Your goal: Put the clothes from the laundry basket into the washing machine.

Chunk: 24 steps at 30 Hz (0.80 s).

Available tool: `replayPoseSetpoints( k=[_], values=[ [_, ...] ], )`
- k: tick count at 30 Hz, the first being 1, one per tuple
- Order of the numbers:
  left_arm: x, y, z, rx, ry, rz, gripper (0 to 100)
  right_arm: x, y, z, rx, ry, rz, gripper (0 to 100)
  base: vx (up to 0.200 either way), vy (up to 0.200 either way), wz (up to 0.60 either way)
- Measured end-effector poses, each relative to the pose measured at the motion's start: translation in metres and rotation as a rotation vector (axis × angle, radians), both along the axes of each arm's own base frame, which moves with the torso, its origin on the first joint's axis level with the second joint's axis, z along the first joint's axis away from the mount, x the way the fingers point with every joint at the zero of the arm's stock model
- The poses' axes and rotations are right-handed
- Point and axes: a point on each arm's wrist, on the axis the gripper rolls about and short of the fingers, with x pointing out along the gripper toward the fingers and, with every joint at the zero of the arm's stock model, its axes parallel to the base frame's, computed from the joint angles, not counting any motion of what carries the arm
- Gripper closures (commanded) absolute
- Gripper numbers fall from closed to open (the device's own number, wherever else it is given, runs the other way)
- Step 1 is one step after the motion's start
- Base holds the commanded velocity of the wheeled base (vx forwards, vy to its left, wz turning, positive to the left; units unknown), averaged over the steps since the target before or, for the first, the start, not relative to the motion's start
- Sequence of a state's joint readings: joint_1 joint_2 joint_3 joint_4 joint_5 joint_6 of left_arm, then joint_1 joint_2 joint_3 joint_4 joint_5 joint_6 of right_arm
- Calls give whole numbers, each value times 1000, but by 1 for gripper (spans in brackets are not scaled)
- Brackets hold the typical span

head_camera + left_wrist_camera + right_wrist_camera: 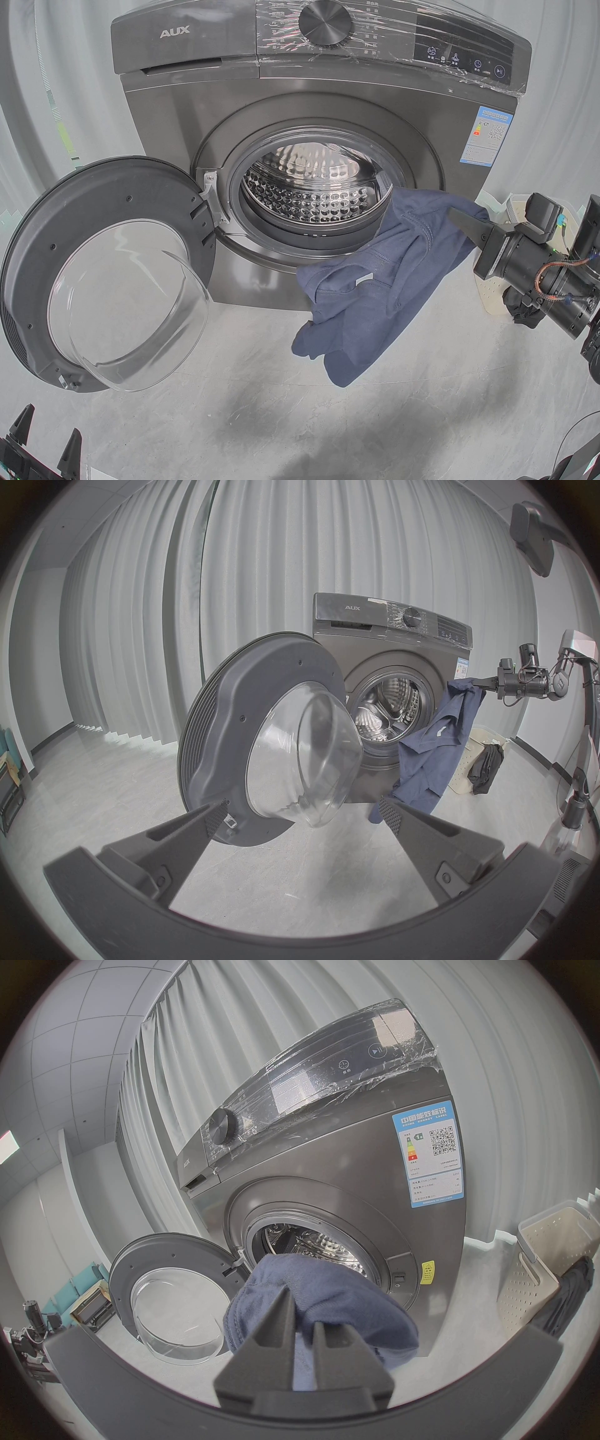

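We see our right gripper [304,1335] clamped on a blue shirt [375,281], its two fingers pressed together with a fold of cloth between them. It is held up in front of the washing machine [169,119], level with the right edge of the round opening. The shirt hangs down from the grip in front of that edge and the machine's front panel, outside the drum [312,181], with its lower end loose above the floor [406,406].

The door [94,194] stands swung wide open to the left. To the right of the machine, near our right arm, is the pale laundry basket [550,1254] – a dark garment [572,1291] hangs over its side.

Our left gripper [303,806] is low and well away from the shirt – fingers apart, holding nothing, pointing towards the open door.
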<state>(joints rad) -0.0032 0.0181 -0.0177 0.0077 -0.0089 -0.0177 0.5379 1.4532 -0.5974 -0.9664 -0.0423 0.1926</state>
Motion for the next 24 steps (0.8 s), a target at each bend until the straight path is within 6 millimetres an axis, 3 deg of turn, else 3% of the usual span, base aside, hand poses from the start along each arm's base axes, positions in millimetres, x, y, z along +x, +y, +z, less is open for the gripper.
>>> replayPoseSetpoints(
  k=[24],
  values=[
    [0, 0, 0, 19, -2, 3, 0, -2, 6, -3, -5, 9, 24, 100, 0, 0, 0]
  ],
)
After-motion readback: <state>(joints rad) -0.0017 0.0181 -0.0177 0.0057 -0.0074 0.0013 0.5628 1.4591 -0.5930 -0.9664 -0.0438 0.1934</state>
